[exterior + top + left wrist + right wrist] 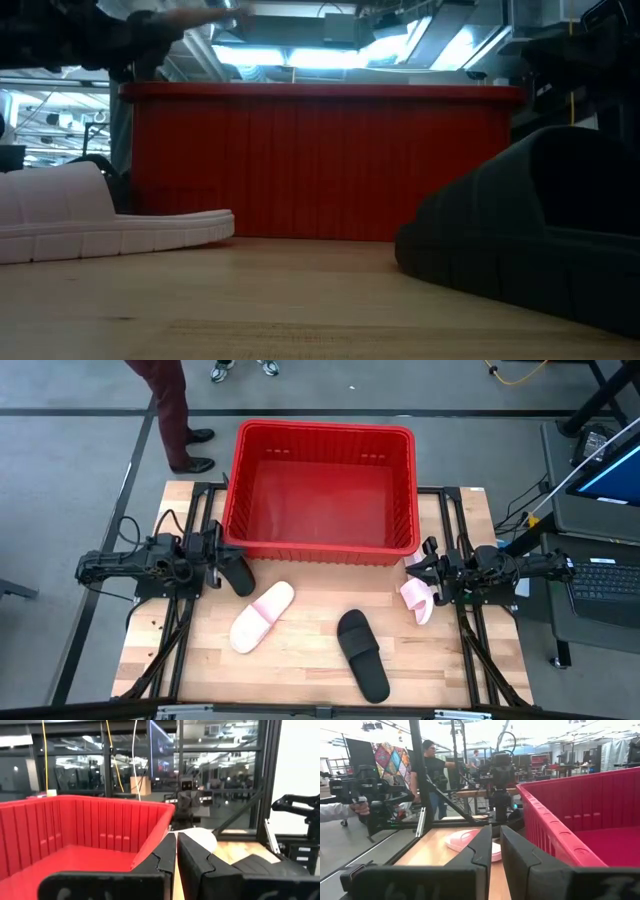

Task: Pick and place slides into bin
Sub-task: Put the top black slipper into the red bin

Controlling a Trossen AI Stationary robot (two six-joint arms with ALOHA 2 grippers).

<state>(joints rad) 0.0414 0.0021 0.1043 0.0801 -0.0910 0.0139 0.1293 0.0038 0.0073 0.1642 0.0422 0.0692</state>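
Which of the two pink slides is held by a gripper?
Neither: the pink slide at the right lies on the table below the right gripper beside the bin. The other pink slide lies flat on the table.

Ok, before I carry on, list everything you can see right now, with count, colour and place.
bin: 1, red, far middle of the table, nothing inside
pink slides: 2, pale pink, one flat left of centre, one tilted on edge at the right pincer
black slides: 2, black, one near front centre, one at the left pincer
table: 1, pale wood
people: at least 2, one in dark red trousers, beyond the far-left corner
left pincer: shut, by the bin's left corner
right pincer: slightly open, by the bin's right corner
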